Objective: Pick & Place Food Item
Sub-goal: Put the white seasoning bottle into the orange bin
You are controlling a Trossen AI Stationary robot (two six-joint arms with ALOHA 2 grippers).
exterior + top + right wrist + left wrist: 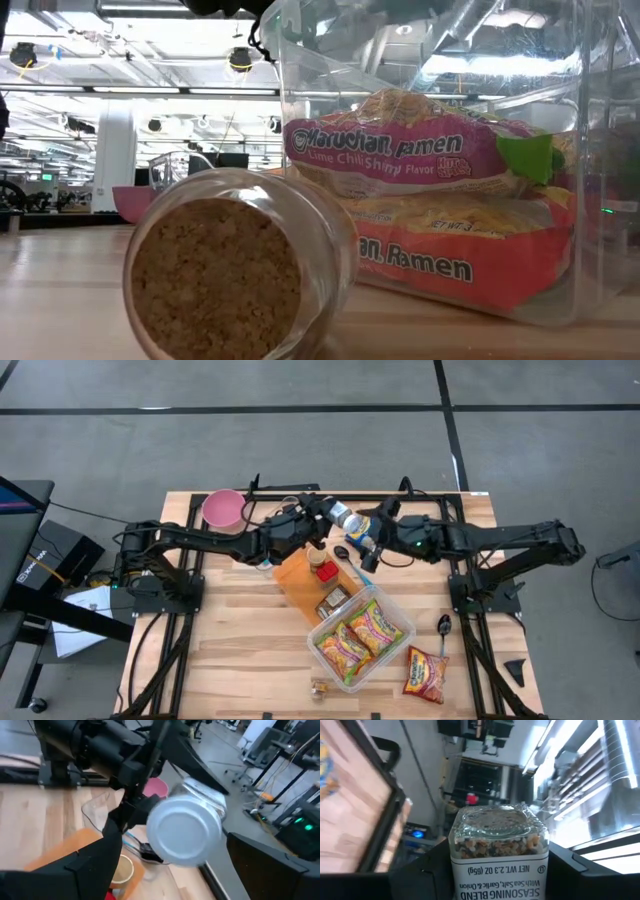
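Note:
A glass seasoning-blend jar (343, 515) with a white label is held in the air over the table's far middle. My left gripper (322, 512) comes from the left and is shut on it; the left wrist view shows the jar (497, 845) between its dark fingers. My right gripper (368, 545) comes from the right, open, close to the jar. In the right wrist view the jar's round grey end (184, 834) faces the camera between and beyond my spread right fingers. Whether they touch the jar, I cannot tell. My left gripper pinches the jar's labelled sides (465, 880) between its two fingers (427, 872), toward the glass base end. The glass base (497, 820) points toward the wrist. The jar lies roughly level, lifted clear of the table.
A clear tub (398, 610) holds ramen packets, and one more packet (425, 672) lies beside it. An orange mat (298, 582) carries a small red-topped bottle (322, 565). A pink bowl (224, 508), a spoon (443, 625) and a cork-stoppered jar (220, 270) are also there.

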